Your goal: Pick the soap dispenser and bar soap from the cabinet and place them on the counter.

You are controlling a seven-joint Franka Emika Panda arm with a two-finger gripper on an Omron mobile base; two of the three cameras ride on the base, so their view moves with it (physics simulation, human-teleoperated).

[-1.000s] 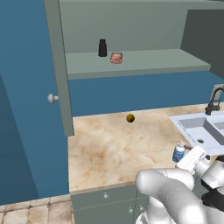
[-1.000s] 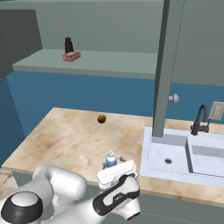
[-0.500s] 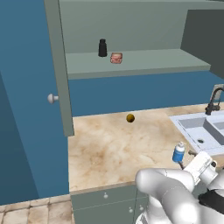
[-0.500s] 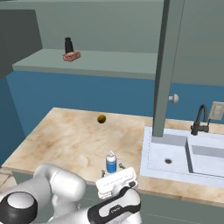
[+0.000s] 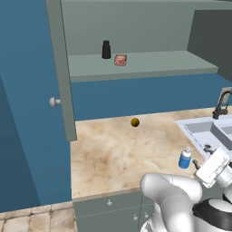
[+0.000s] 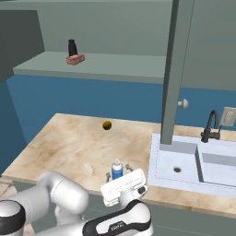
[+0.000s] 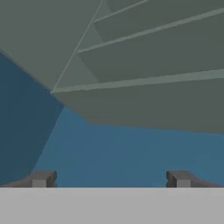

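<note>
One soap dispenser (image 5: 184,158) on counter (image 5: 113,149)

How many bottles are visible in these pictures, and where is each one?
2. The small black bottle stands on the cabinet shelf beside the bar soap; the soap dispenser stands on the counter. None seems hidden.

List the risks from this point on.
The soap dispenser stands upright on the counter close beside the open pincer; a careless arm swing might tip it. The bar soap lies right next to the small black bottle on the cabinet shelf, so grasping it may knock the bottle.
</note>
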